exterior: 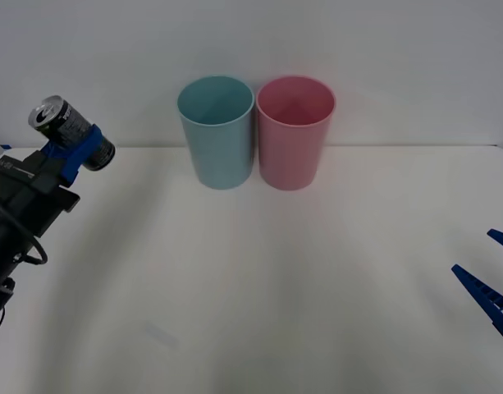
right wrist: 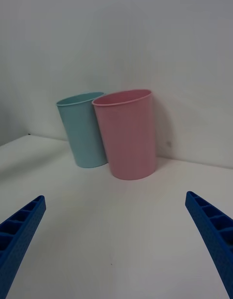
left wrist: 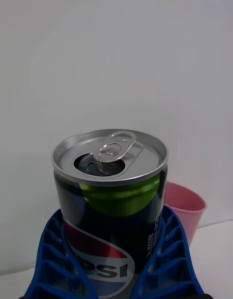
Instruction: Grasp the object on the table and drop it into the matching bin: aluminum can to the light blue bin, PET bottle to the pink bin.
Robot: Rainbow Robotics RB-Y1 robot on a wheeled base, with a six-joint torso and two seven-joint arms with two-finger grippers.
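Observation:
The aluminum can (exterior: 67, 129) is dark with a silver lid and pull tab, and it hangs tilted above the white table (exterior: 259, 279) at the far left. My left gripper (exterior: 77, 148) is shut on the can's body. From the left wrist the can (left wrist: 111, 202) stands between the blue fingers (left wrist: 53, 260), its opened top facing the camera. The light blue bin (exterior: 216, 130) stands at the table's back, well to the right of the can. The pink bin (exterior: 294, 130) touches its right side. My right gripper (exterior: 497, 279) is open, low at the right edge.
A plain white wall rises right behind the two bins. In the right wrist view the light blue bin (right wrist: 83, 129) and pink bin (right wrist: 127, 133) stand ahead of the open right gripper (right wrist: 116, 245), with bare tabletop (right wrist: 111, 221) between.

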